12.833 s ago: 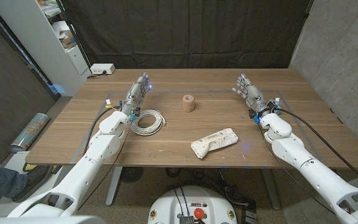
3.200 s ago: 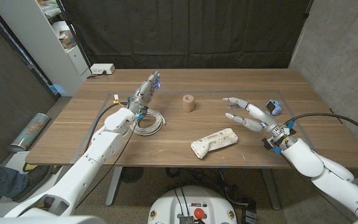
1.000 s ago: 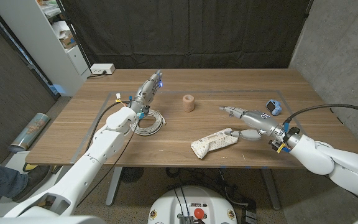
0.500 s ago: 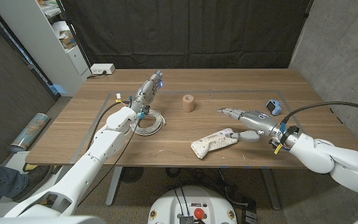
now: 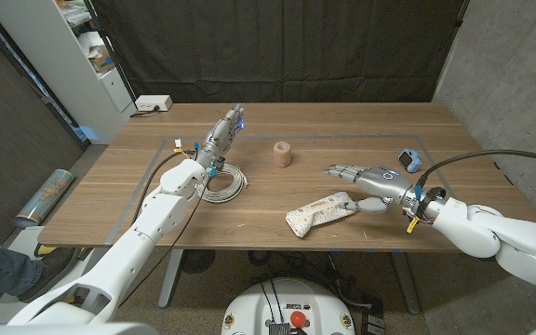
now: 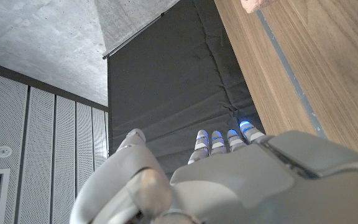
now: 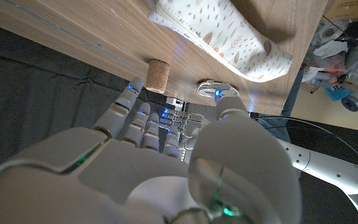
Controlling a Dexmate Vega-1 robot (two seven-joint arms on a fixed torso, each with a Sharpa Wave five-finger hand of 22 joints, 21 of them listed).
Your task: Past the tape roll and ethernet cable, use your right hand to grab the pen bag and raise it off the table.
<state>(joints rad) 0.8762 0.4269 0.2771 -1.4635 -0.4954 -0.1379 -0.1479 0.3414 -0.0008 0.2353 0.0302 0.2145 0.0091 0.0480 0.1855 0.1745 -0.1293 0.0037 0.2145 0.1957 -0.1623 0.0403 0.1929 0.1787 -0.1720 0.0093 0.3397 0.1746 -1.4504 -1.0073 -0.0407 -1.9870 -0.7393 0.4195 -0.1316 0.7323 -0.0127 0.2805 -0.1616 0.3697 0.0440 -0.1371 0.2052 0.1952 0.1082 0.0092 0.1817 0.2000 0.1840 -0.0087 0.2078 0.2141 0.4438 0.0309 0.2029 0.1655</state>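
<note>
The pen bag (image 5: pixel 316 212), white with small brown marks, lies slantwise near the table's front edge; it also fills part of the right wrist view (image 7: pixel 225 34). My right hand (image 5: pixel 363 182) hovers at the bag's right end. Its fingers are spread over the wood just behind the bag and its thumb is close to the bag's tip, holding nothing. The brown tape roll (image 5: pixel 283 154) stands upright behind the bag. Left of it lies the coiled white ethernet cable (image 5: pixel 222 182). My left hand (image 5: pixel 221 136) is beyond the coil with its fingers straight and apart.
A small blue device (image 5: pixel 408 160) lies on the table behind my right wrist. A white box (image 5: pixel 154 103) sits at the far left corner. Grey tape lines mark the table (image 5: pixel 249 219). A shelf unit stands off the left side.
My right hand has crept left and lower toward the bag's right end, thumb closing in on it. The left arm has shifted slightly; the bag, roll and cable have not moved.
</note>
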